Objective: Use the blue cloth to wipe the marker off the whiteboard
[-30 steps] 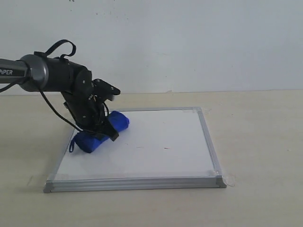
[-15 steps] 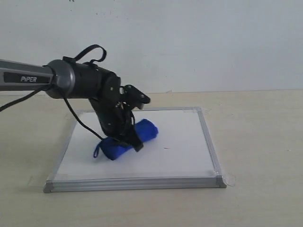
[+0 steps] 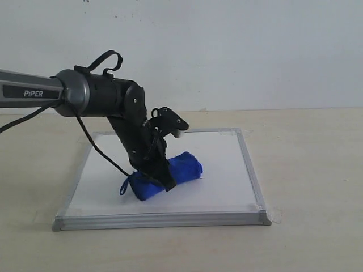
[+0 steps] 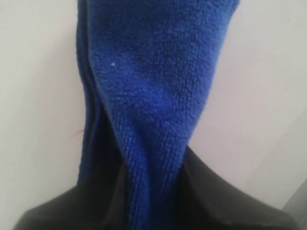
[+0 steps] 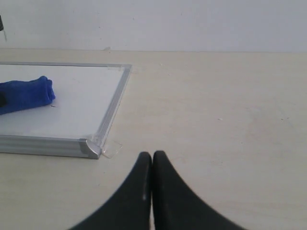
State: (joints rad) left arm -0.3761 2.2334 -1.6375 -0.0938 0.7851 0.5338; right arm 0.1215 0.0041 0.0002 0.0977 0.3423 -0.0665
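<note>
Since the blue cloth [image 3: 184, 168] is a soft, light terry roll, it should squash under load and flex rather than push stiffly. It lies on the whiteboard [image 3: 221, 164], in the near-middle area. Left fingers [image 4: 220, 206] clenched across the roll at about mid-length. That looks a sound hold; nearer either end it would likely fold or unroll. Faint red fleck of marker [image 4: 76, 132] just beside the roll. Board looks slick, so little drag expected. Right fingers [image 5: 139, 191] pressed together, holding nothing, over bare desk [image 5: 230, 120].
</note>
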